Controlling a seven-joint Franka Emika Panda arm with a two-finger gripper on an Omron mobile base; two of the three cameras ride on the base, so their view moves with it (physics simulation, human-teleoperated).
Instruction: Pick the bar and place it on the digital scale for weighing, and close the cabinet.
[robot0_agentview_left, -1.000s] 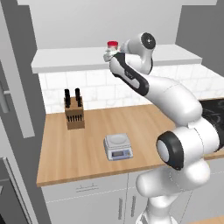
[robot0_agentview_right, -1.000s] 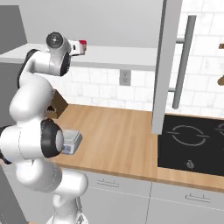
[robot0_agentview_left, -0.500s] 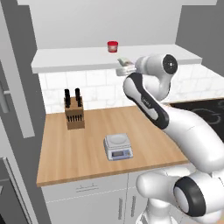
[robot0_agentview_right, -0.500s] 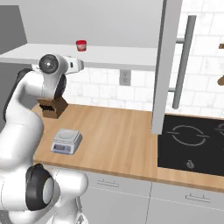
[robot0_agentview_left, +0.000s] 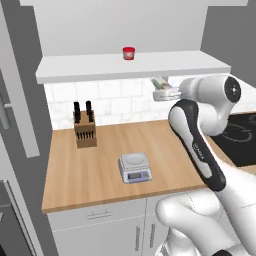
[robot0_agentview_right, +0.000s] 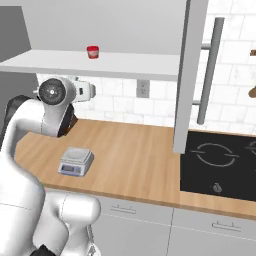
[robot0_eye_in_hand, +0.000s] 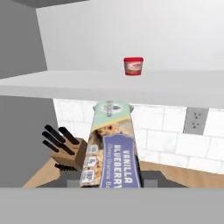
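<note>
My gripper (robot0_agentview_left: 161, 91) is shut on the bar (robot0_agentview_left: 160, 82), a pale green wrapped bar with a purple label, and holds it in the air just below the front edge of the cabinet's lower shelf (robot0_agentview_left: 90, 68). In the hand view the bar (robot0_eye_in_hand: 111, 146) runs lengthwise away from the gripper (robot0_eye_in_hand: 111, 178), with its label facing up. The digital scale (robot0_agentview_left: 134, 166) rests on the wooden counter, lower than the gripper and to its left, and its platform is bare. From the right base view the scale (robot0_agentview_right: 75, 160) sits below the gripper (robot0_agentview_right: 86, 91). The cabinet door (robot0_agentview_right: 193, 75) stands open.
A red-lidded jar (robot0_agentview_left: 129, 53) stands on the cabinet shelf. A brown knife block (robot0_agentview_left: 85, 131) sits at the back left of the counter (robot0_agentview_left: 100, 180). A black cooktop (robot0_agentview_right: 220, 165) lies to the right, beyond the open door and its long handle (robot0_agentview_right: 210, 70).
The gripper has come away from the shelf near the jar, moving right and down with the bar. The arm has swung out over the counter.
</note>
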